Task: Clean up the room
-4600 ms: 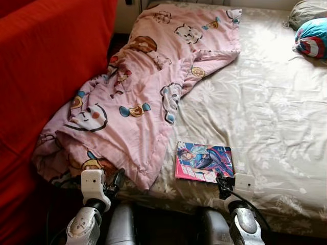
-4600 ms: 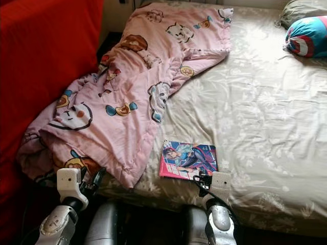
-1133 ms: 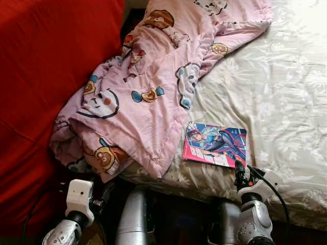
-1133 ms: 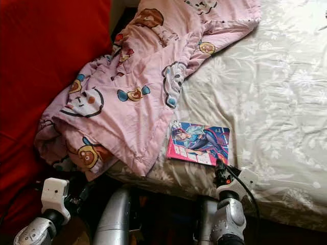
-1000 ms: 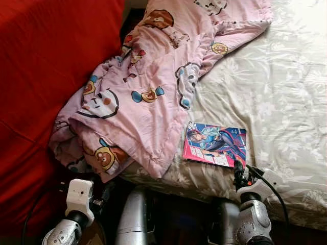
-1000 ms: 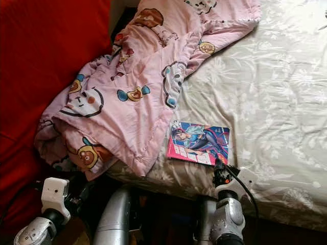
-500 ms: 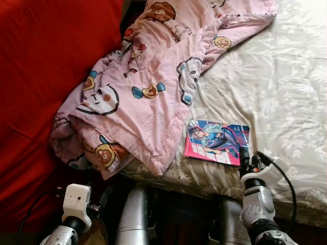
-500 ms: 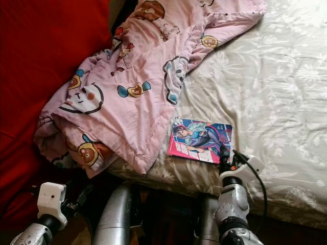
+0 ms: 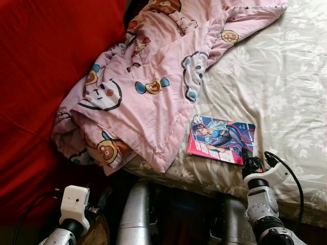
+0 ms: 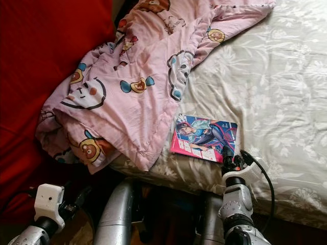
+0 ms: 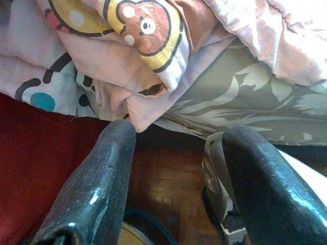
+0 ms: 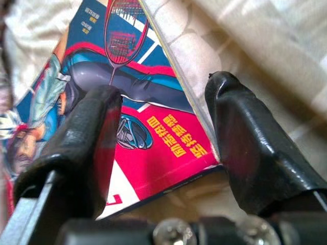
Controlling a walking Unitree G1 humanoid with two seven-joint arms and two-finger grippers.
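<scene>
A comic book [image 9: 220, 138] with a pink and blue cover lies flat near the front edge of the bed [image 9: 286, 76]. My right gripper [image 9: 252, 163] is at the book's near right corner, open. In the right wrist view one finger [image 12: 87, 138] is over the cover and the other finger [image 12: 245, 148] is just off the book's [image 12: 133, 102] edge, over the sheet. A pink cartoon-print blanket [image 9: 148, 81] lies crumpled over the bed's left side and hangs off it. My left gripper [image 11: 176, 168] is low by the bed's edge, open, below the blanket's [image 11: 127, 46] hanging fold.
A large red surface [image 9: 46, 61] runs along the left of the bed. Wooden floor [image 11: 163, 178] shows under the bed's edge. The pale floral sheet to the right of the book is bare.
The camera has tilted down and drawn closer to the bed. My right gripper has moved up to the book's near corner; my left arm has moved beside the bed at about the same height.
</scene>
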